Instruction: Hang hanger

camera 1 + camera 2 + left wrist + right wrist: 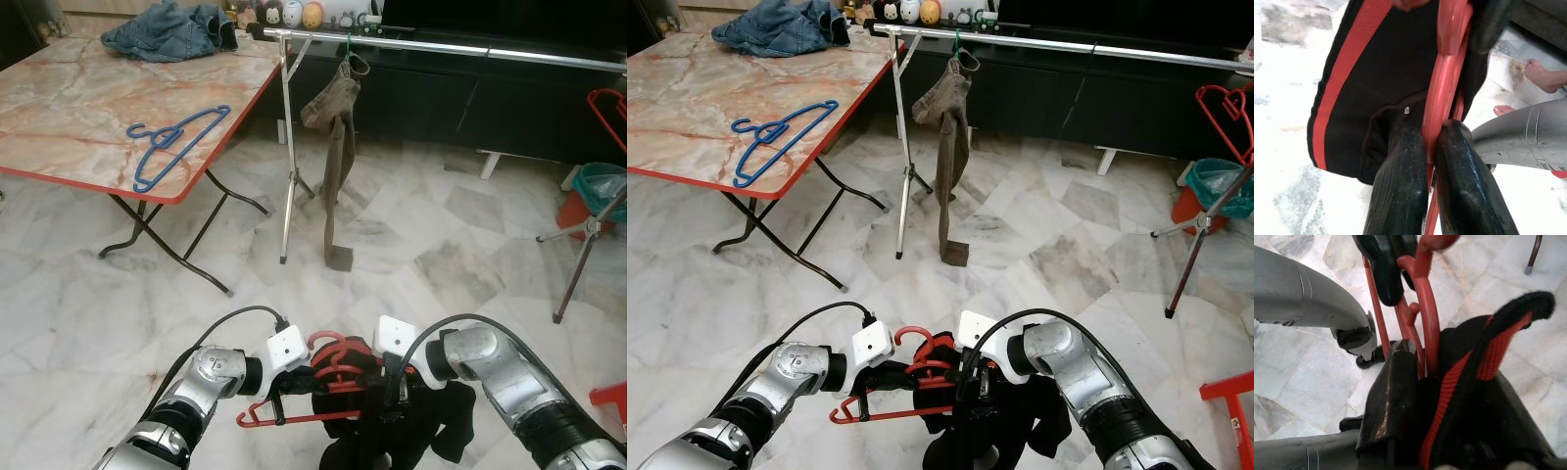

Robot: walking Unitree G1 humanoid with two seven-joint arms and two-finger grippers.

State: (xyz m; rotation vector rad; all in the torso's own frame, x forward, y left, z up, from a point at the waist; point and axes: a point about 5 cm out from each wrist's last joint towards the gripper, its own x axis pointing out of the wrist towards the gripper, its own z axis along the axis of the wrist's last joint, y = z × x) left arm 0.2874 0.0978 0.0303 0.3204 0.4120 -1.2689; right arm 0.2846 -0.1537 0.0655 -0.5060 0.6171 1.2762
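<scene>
Low at six o'clock, the left gripper pinches the red hanger and the right gripper clamps hanger and black red-striped garment together; stiff, light plastic under limp cloth, best held near the hook.

A red hanger carries a black garment with a red stripe. The table is beige-and-pink marble pattern edged in red, with a blue hanger and blue denim on it. Olive-brown trousers hang from a silver rail. The floor is white-grey marble.
</scene>
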